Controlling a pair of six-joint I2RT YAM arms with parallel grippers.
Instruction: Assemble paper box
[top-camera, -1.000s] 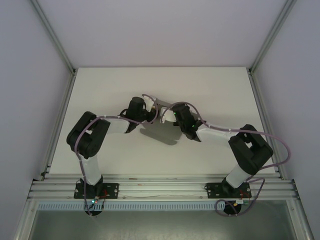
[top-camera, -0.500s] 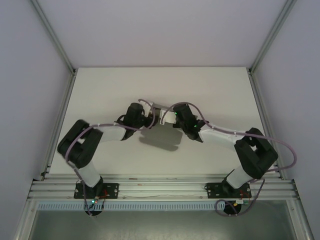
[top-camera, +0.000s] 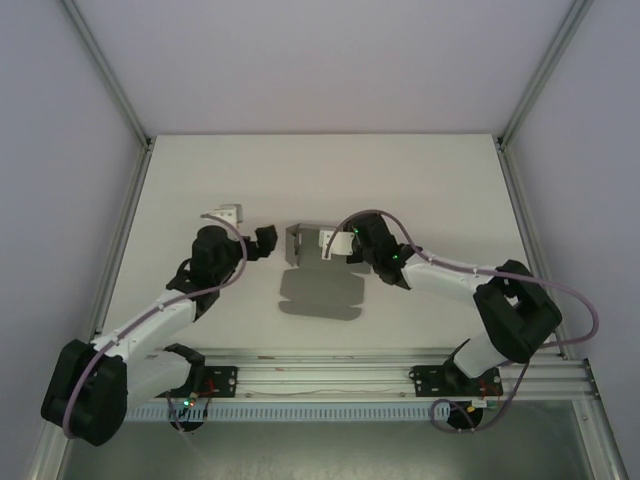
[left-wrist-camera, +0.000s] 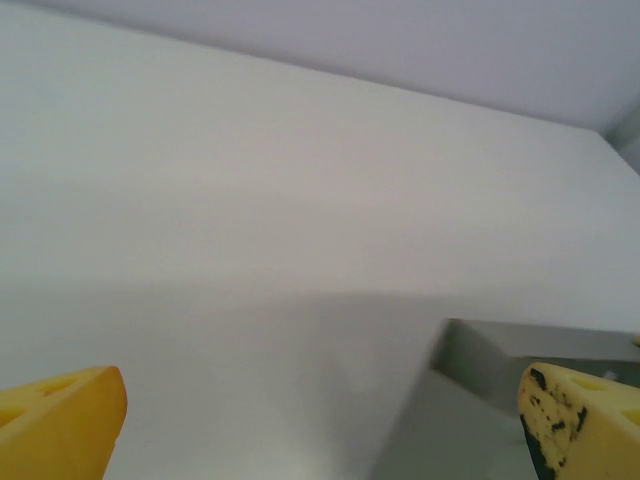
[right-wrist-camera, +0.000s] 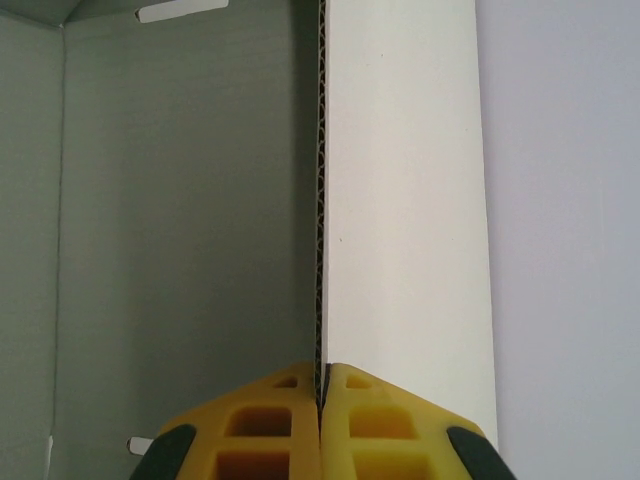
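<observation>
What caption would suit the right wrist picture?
Right tool clamped shut on the edge of the plain grey card paper box.

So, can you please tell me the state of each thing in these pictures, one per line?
paper box: partly folded, walls standing up, top not closed, gripped by one wall edge.
left tool: wide open, holding nothing, apart from the paper box.
right tool: shut on the edge of the paper box wall.

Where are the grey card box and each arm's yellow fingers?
Grey card box (right-wrist-camera: 180, 200): right wrist view, inner wall.
Left yellow fingers (left-wrist-camera: 60, 415): left wrist view, both fingertips.
Right yellow fingers (right-wrist-camera: 400, 430): right wrist view, both pads.
</observation>
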